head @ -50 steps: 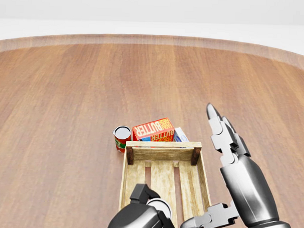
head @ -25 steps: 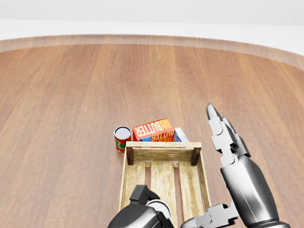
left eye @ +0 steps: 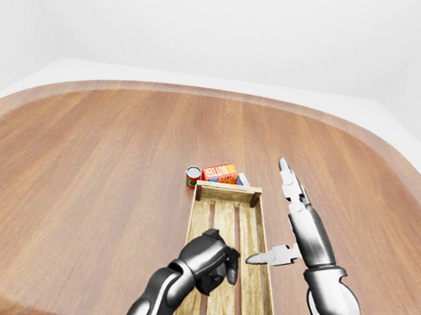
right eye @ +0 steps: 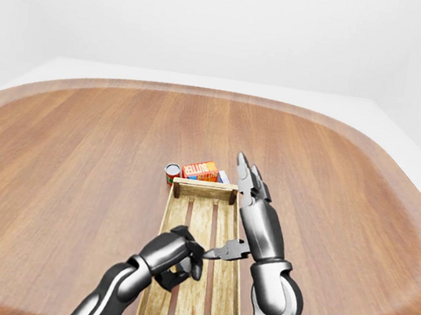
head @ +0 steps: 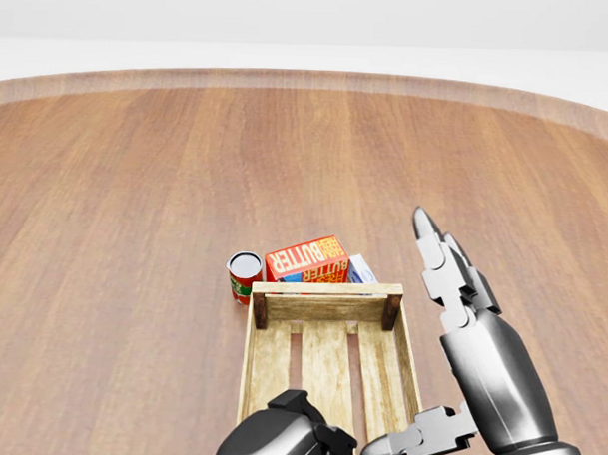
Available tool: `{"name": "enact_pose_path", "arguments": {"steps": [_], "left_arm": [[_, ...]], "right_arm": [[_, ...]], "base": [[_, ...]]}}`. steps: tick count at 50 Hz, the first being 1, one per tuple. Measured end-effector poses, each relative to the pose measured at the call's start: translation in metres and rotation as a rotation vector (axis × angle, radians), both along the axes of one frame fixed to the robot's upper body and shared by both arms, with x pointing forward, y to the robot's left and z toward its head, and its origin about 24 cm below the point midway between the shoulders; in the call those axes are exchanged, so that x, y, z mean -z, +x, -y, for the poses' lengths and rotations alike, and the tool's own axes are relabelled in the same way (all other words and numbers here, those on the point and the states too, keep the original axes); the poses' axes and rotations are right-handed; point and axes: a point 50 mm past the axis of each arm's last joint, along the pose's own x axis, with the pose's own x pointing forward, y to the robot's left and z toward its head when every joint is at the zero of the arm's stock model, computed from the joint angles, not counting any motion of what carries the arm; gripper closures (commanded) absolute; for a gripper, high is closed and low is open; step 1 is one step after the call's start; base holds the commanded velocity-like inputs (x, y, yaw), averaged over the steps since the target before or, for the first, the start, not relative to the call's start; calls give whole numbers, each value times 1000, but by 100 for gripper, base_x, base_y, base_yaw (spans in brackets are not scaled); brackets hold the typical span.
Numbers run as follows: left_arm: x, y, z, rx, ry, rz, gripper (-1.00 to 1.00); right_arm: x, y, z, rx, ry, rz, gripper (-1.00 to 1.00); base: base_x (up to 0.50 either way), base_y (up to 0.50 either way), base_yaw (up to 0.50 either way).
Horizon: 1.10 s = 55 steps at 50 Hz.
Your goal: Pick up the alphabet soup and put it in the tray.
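— On the wooden table [left eye: 76, 153], where is the alphabet soup [head: 244, 276] standing?
— At the left hand, over the tray; another can is upright, just outside the tray's [head: 327, 289] top-left corner in the head view, beside the red butter box [head: 305, 258]; a blue-and-white carton [head: 361, 268] is peeking out next to that.
— And the hands?
— Over the tray, the left hand [left eye: 211, 257] is curling its fingers in; it seems to be closing on the soup, though the fist is hiding its palm. At the tray's right edge, the right hand [head: 443, 322] is spreading wide, fingers straight, thumb pointing left.

"BUTTER" on the orange box [head: 306, 259]
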Motion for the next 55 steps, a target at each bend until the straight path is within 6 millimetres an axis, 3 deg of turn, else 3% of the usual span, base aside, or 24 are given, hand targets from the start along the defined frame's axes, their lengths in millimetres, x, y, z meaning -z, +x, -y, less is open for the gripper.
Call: {"name": "enact_pose_path", "arguments": {"steps": [4,5,9,14,18,22,24,25,27,55], "left_arm": [[0,0,0,0,-2,0,21],[0,0,0,0,-1,0,1],[0,0,0,-2,-3,3,-19],[-2,1,0,-6,-11,6,-33],[-3,2,-1,-10,-15,8,-22],[-3,3,-3,-16,-17,9,-35],[-3,4,-3,-19,-18,9,-54],[-3,4,-4,-21,-18,9,-83],[-3,5,-5,-24,-19,9,-98],[-15,18,-18,-81,-73,31,-100]], "right_arm": [[0,0,0,0,1,0,-98],[0,0,0,0,1,-1,-98],[0,0,0,0,1,-1,-98],[1,1,0,-1,1,-2,-98],[0,1,0,-2,1,-2,-98],[0,1,0,-3,1,-2,-98],[0,1,0,-3,1,-2,-98],[0,1,0,-3,0,-2,-98],[0,1,-1,-3,0,-1,-98],[1,1,-1,-5,-3,-6,-98]], "base": [[0,0,0],[0,0,0],[0,0,0],[0,0,0],[0,0,0],[0,0,0],[0,0,0],[0,0,0],[0,0,0],[0,0,0]]}}
